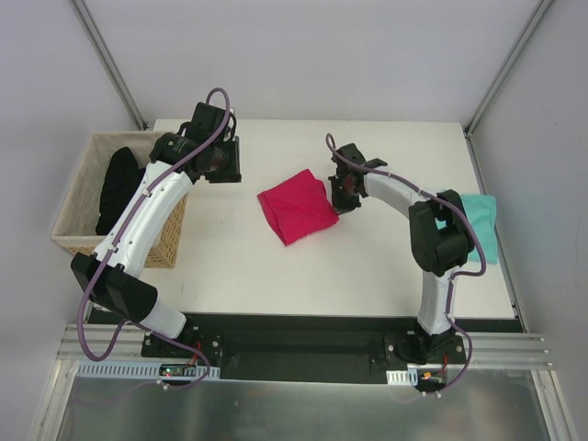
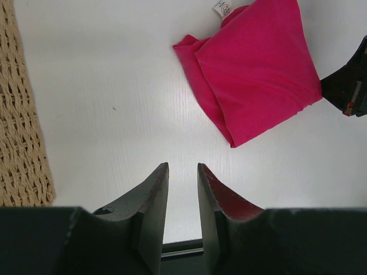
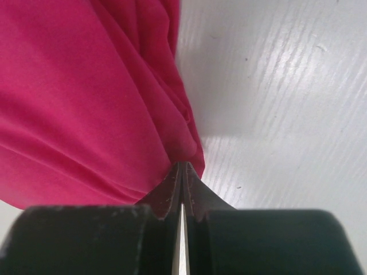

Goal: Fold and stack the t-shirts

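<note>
The magenta-pink t-shirt (image 1: 296,209) lies folded into a rough square in the middle of the white table (image 1: 239,266). My right gripper (image 1: 342,195) sits at its right edge. In the right wrist view its jaws (image 3: 182,165) are shut together, and the pink cloth (image 3: 86,103) gathers in folds into the tips and lifts slightly off the table. The teal t-shirt (image 1: 482,225) hangs over the table's right edge, partly hidden behind the right arm. My left gripper (image 1: 220,170) hovers left of the pink shirt (image 2: 258,69), with its jaws (image 2: 182,166) slightly apart over bare table and nothing between them.
A wicker basket (image 1: 78,197) stands off the table's left side with a black garment (image 1: 118,188) in it. Its woven wall (image 2: 20,126) shows at the left of the left wrist view. The pink shirt's white neck label (image 2: 222,8) points toward the far edge.
</note>
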Robot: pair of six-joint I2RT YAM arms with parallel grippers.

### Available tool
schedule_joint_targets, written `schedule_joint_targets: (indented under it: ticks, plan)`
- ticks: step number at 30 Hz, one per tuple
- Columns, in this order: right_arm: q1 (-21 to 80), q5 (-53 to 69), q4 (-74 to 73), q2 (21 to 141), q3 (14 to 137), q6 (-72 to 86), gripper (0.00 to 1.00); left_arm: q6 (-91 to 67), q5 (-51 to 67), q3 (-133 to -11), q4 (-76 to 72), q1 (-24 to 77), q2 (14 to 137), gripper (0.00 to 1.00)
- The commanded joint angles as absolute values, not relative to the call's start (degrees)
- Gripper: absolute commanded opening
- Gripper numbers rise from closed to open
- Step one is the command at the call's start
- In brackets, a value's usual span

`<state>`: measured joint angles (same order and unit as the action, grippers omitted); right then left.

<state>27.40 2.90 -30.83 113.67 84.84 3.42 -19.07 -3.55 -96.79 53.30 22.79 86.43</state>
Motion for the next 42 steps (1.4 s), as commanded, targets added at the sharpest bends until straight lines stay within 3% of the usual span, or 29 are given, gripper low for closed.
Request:
schedule_joint_targets:
  ticks: [1, 38, 42]
  plan:
    - [28.7, 4.2, -31.7, 111.4, 84.1, 3.7, 0.01, -19.8, -4.7, -96.7, 54.0, 22.4, 84.6, 0.27]
    - [42.0, -0.3, -36.1, 110.0, 85.2, 9.7, 0.01, -18.2, -6.3, -97.6, 54.0, 22.4, 86.1, 0.27]
    - [41.9, -12.5, -41.0, 109.4, 86.7, 11.0, 0.2, -18.2, -6.7, -97.1, 53.9, 22.4, 86.5, 0.27]
